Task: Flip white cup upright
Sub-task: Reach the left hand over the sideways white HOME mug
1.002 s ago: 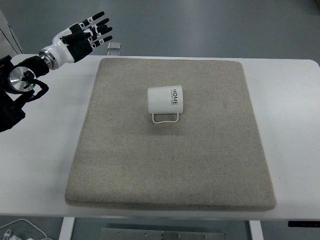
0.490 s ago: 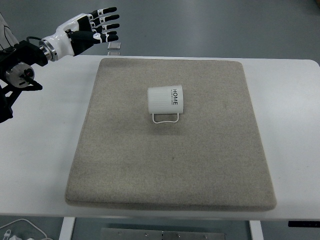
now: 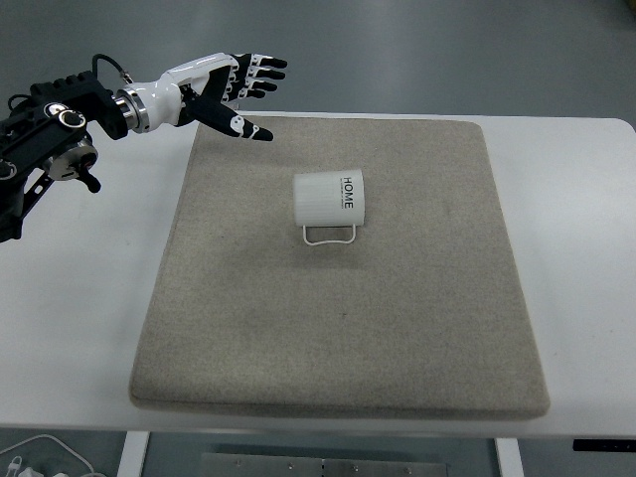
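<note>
"HOME" on white cup

A white rectangular table carries a large square beige felt mat lying flat on it.

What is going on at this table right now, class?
A humanoid robot is set to flip a white cup upright. The cup lies on its side near the middle of a grey mat on a white table, its wire handle toward the camera. The left hand reaches in from the left with fingers spread, hovering over the mat's far left corner, clear of the cup and holding nothing. The right arm is out of view.
</note>
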Available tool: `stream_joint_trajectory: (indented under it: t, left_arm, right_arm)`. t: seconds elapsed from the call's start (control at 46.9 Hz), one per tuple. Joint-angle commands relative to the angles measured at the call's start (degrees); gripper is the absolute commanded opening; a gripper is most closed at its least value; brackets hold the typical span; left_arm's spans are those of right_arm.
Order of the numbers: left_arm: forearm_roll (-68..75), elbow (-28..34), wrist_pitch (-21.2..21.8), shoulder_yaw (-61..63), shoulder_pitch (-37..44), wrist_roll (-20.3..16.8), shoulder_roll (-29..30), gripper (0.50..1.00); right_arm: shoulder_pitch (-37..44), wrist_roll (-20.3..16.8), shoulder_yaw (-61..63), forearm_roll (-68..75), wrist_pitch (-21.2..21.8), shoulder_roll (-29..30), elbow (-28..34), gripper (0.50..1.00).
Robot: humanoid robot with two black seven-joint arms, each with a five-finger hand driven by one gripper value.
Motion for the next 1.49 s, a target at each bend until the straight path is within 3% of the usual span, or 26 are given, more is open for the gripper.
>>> stream_joint_trajectory:
  t: [0.0, 0.32, 0.661, 1.194, 1.471]
  left_arm:
    - [2.4, -2.3, 3.3, 3.2, -0.2, 0.1, -0.1, 0.994]
    - [3.8, -8.0, 3.8, 12.8, -5.2, 1.2, 1.3, 0.994]
    - [16.5, -11.1, 4.1, 14.0, -7.3, 3.6, 0.8, 0.994]
    - [24.8, -11.4, 4.1, 14.1, -6.5, 11.0, -5.1, 0.994]
    - [24.8, -11.0, 7.1, 14.7, -6.3, 13.2, -7.0, 0.994]
  right_arm:
    - [0.0, 0.0, 0.0, 0.0, 0.0, 0.0, 0.0, 0.93]
    - [0.0, 0.0, 0.0, 0.0, 0.0, 0.0, 0.0, 0.93]
    - [0.0, 0.0, 0.0, 0.0, 0.0, 0.0, 0.0, 0.93]
    - [0.0, 0.0, 0.0, 0.0, 0.0, 0.0, 0.0, 0.93]
    - [0.0, 0.0, 0.0, 0.0, 0.0, 0.0, 0.0, 0.93]
